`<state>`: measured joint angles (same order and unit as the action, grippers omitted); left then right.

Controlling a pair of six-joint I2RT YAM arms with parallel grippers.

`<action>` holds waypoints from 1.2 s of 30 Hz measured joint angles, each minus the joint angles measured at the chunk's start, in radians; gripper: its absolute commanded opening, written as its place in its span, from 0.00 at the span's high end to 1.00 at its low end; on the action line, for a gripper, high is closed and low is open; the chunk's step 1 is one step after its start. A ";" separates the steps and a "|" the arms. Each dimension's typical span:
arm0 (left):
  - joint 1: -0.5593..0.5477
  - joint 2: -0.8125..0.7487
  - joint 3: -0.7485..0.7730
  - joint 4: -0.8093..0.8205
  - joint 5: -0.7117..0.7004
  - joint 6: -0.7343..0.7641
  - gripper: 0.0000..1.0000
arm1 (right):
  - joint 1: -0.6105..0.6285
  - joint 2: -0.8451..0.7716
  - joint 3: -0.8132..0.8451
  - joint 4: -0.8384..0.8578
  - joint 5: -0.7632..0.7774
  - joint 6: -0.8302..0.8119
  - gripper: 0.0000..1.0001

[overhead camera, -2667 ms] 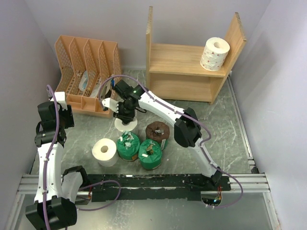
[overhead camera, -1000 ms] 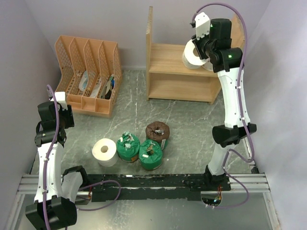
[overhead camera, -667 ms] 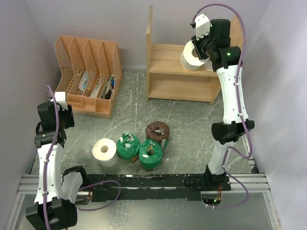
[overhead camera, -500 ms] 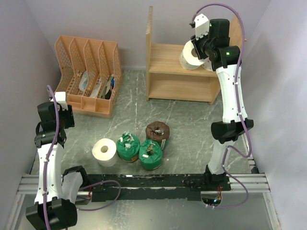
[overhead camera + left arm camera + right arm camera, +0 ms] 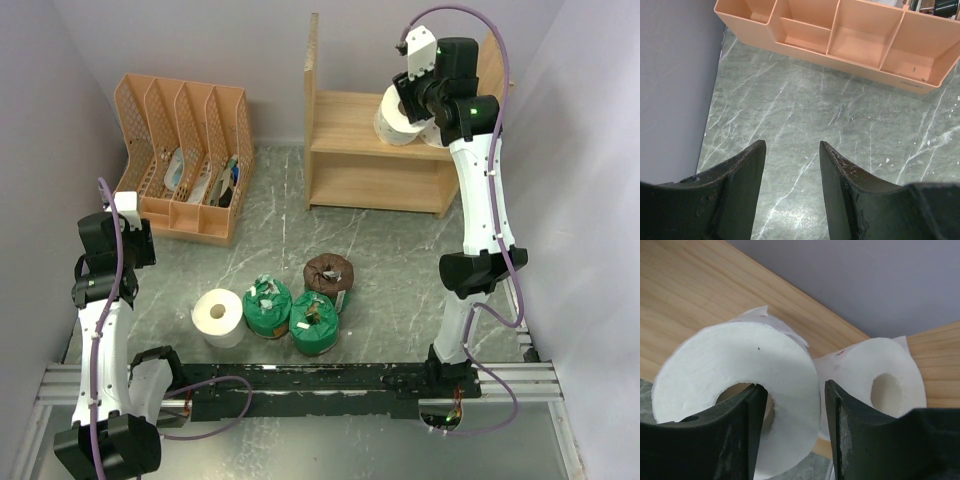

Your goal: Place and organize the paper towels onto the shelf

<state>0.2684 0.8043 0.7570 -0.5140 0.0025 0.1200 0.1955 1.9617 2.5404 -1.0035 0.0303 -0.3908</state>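
Right gripper (image 5: 794, 390): jaws straddle the wall of a white roll (image 5: 735, 355). One finger (image 5: 747, 430) sits in the hollow core and the other finger (image 5: 840, 430) is outside the paper. Cannot tell whether they press the paper or merely bracket it.

The white roll is on the upper board of the shelf (image 5: 345, 120), toward its right end, with the core opening facing up and outward. A second white roll (image 5: 875, 365) is close on its right, nearer the right side panel. Cannot tell whether the two rolls touch. From above, the right arm hides most of this second roll. The arm reaches from the near edge up and over the shelf.

Left gripper (image 5: 791, 150): jaws spread, nothing between them, only green marbled table (image 5: 840, 130) showing through the gap. It points down at the left side of the table, near the orange file organizer (image 5: 855, 45).

On the table, well apart from the shelf:
- A third white roll (image 5: 217, 316) stands on end.
- Two green rolls (image 5: 267, 305) (image 5: 313, 322) are just to its right, side by side.
- The brown-ended roll (image 5: 328, 272) is just behind the green pair.

The lower board of the shelf shows bare wood.
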 measured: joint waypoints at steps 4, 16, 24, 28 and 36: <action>0.000 0.000 0.000 0.000 0.000 0.000 0.41 | 0.000 0.000 0.000 0.019 0.013 -0.006 0.48; 0.000 0.000 0.000 0.000 0.000 0.000 0.42 | 0.000 0.000 -0.001 0.103 0.030 -0.022 0.42; 0.000 0.000 0.000 0.000 0.000 0.000 0.41 | 0.000 -0.047 -0.116 0.187 0.009 -0.033 0.42; 0.000 0.002 0.000 0.000 0.000 0.000 0.42 | -0.005 -0.132 -0.218 0.222 -0.093 -0.053 0.42; 0.000 0.001 0.000 0.000 0.000 0.000 0.42 | 0.163 -0.321 -0.225 0.081 -0.496 -0.134 0.37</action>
<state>0.2684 0.8055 0.7570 -0.5140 0.0025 0.1196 0.3580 1.6409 2.3150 -0.9226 -0.4656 -0.5247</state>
